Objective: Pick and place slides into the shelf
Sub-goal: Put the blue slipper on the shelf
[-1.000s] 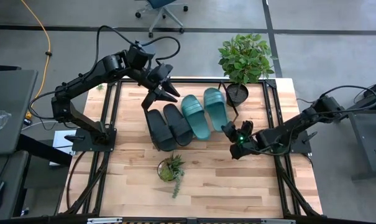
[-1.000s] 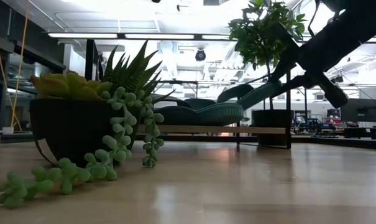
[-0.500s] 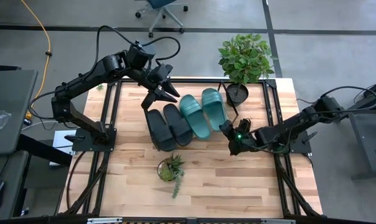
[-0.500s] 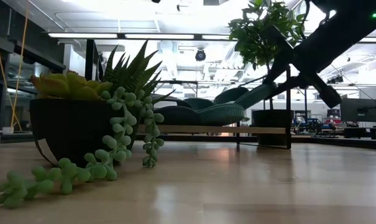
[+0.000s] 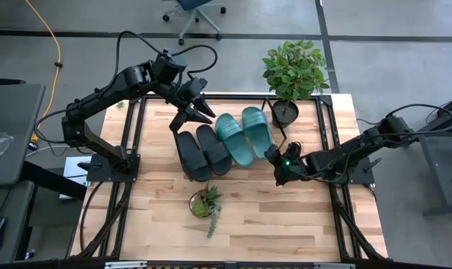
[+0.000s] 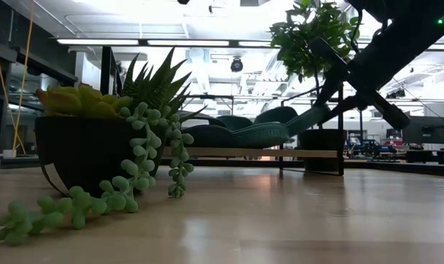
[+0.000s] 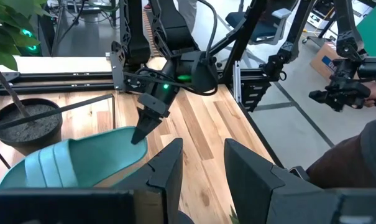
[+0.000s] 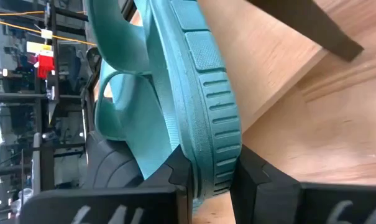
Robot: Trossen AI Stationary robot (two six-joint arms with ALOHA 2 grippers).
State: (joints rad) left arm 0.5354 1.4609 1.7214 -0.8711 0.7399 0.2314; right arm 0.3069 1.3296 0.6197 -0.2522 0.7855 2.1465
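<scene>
At the shelf, which sits just past the centre of the surface toward twelve o'clock, all four slides lie side by side on the slanted board: two black ones on the nine o'clock half, then a teal one, then the last teal slide at the three o'clock end. The right gripper has its jaws closed on the heel edge of that last teal slide, and its wrist view shows the ribbed sole rim pinched between the two fingers with the heel at the board's lower edge. The step in hand looks like seating this slide, so the sound way is to lower the heel until the sole lies flat on the slope, parallel to its teal neighbour and just beside it without riding up on it, and only then part the jaws. Because the board tilts, a release while the heel hangs over the edge could let the slide slip down toward six o'clock. Backing out should go straight along the slide's length, away from the potted plant near one o'clock. The left gripper waits above the shelf's far edge near eleven o'clock, jaws partly open and holding nothing
</scene>
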